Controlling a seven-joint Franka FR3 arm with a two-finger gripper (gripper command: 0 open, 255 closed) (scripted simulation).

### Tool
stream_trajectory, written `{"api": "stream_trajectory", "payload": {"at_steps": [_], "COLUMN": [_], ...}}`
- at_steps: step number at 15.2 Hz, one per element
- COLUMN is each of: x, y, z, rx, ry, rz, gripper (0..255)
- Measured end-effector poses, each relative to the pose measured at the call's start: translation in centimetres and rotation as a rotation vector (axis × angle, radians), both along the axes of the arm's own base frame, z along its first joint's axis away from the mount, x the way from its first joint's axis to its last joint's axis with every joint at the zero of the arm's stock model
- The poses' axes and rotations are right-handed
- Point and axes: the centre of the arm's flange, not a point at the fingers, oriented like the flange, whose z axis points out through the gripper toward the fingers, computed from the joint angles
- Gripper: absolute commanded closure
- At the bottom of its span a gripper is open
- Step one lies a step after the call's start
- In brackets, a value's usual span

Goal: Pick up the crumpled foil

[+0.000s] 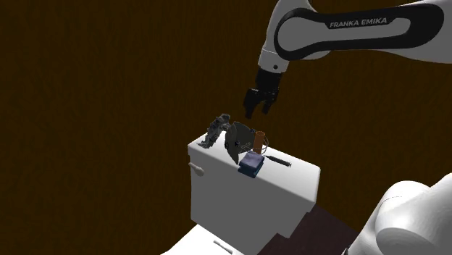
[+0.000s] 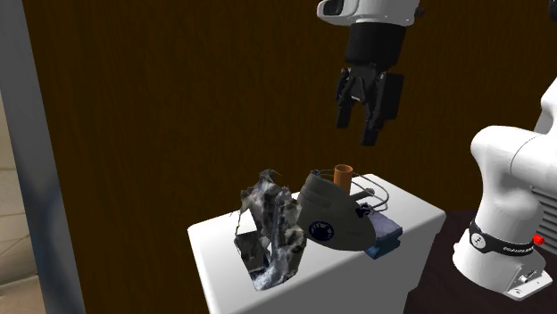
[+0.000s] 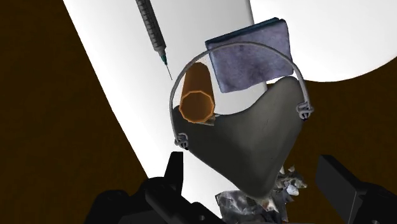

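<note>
Your open, empty hand (image 2: 355, 131) hovers — the grey mask (image 2: 332, 218) crowding the crumpled foil (image 2: 270, 230) at the toilet tank's (image 2: 412, 214) end risks being grabbed instead.

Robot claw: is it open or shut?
Open: the gripper shows its fingers apart, clasping nothing; the crumpled foil lies untouched.

1. The white arm (image 1: 348, 29) rises from its base (image 1: 416, 217) at the shoulder view's lower right and bends over toward the left, its lettered link lying nearly level.
2. Its wrist (image 2: 370, 11) turns downward and carries the black gripper (image 1: 258, 111) high in the air.
3. The two fingers (image 2: 369, 120) point down, a little tilted, and stand apart, hanging free.
</note>
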Motion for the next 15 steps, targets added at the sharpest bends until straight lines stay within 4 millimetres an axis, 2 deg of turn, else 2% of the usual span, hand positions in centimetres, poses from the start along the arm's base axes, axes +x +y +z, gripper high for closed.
{"api": "stream_trajectory", "payload": {"at_steps": [6, 12, 15], "x": [7.1, 15.1, 18.3], "y": [1.0, 2.2, 2.6], "z": [-2.6, -5.2, -6.5], "rx": [-0.014, -0.027, -0.033], "ry": [0.004, 0.008, 0.011], "rz": [-0.038, -0.077, -0.094], "gripper": [0, 0, 0]}}
